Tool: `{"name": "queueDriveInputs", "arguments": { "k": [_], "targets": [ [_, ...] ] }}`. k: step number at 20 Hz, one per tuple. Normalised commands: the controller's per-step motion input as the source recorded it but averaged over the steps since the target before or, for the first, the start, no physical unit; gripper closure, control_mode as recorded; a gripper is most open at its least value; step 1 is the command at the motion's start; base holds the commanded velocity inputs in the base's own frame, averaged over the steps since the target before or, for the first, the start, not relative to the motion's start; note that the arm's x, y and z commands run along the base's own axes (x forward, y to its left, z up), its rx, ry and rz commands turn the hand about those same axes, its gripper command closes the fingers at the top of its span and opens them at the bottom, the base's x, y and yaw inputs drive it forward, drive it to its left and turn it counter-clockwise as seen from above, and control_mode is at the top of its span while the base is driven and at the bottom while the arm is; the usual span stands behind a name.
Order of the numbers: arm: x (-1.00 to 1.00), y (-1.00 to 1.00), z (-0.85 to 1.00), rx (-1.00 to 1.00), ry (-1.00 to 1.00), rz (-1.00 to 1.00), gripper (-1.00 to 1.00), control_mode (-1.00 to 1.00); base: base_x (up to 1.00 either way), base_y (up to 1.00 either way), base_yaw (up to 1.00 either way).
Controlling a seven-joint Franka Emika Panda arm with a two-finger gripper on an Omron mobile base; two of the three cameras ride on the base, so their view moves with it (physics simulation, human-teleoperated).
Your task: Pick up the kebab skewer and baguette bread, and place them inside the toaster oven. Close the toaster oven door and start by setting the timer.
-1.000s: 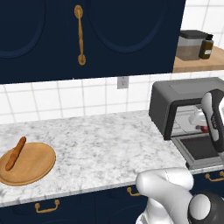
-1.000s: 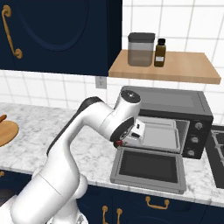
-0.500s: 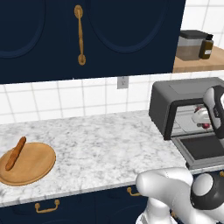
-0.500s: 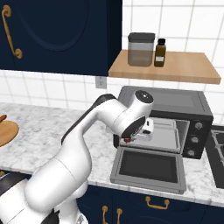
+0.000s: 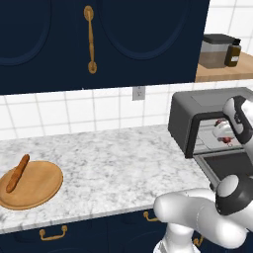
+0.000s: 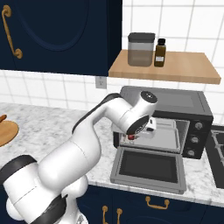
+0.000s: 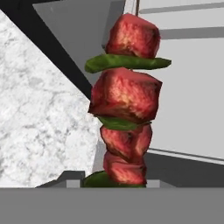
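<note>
While the arm reaches into the oven mouth, this is how it looks from where I stand:

Far left of the desk: the round wooden plate (image 5: 30, 185) sits near the front left corner, and the baguette bread (image 5: 18, 173) lies on its left part, untouched.

Middle of the desk: bare marble between plate and oven.

Right end of the desk: the toaster oven (image 6: 170, 120) stands against the tiled wall, and the toaster oven door (image 6: 149, 168) is dropped flat toward the front edge, so the cavity is open.

Shelf above: a grey canister (image 6: 141, 49) and a brown bottle (image 6: 160, 53) stand side by side.

Kebab skewer: the kebab skewer (image 7: 127, 103) is off the desk, carried at the oven's opening with the pale interior behind it; red chunks and green slices stack up the hand view.

Step in hand: placing the skewer inside. To my eye it should go further in over the rack, be kept level and clear of the frame, and be lowered onto the rack before letting go, deep enough that the door can swing up later.

Fingers: the gripper (image 6: 133, 137) has its fingers part-closed, pinching the skewer at its lower end; the tips themselves are mostly hidden by the food.
</note>
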Motion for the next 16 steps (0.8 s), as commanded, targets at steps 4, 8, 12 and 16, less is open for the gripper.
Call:
{"name": "queueDriveInputs", "arguments": {
  "k": [4,8,12,16],
  "targets": [
    [0.40,-0.14,-0.20,0.00,0.00,0.00,1.00,-1.00,0.00,0.00,0.00],
    [0.10,-0.08,-0.31,0.00,0.00,0.01,1.00,-1.00,0.00,0.00,0.00],
    [0.23,-0.14,-0.16,0.00,0.00,0.01,1.00,-1.00,0.00,0.00,0.00],
    [0.12,-0.04,-0.28,0.00,0.00,0.00,1.00,-1.00,0.00,0.00,0.00]
  ]
}}
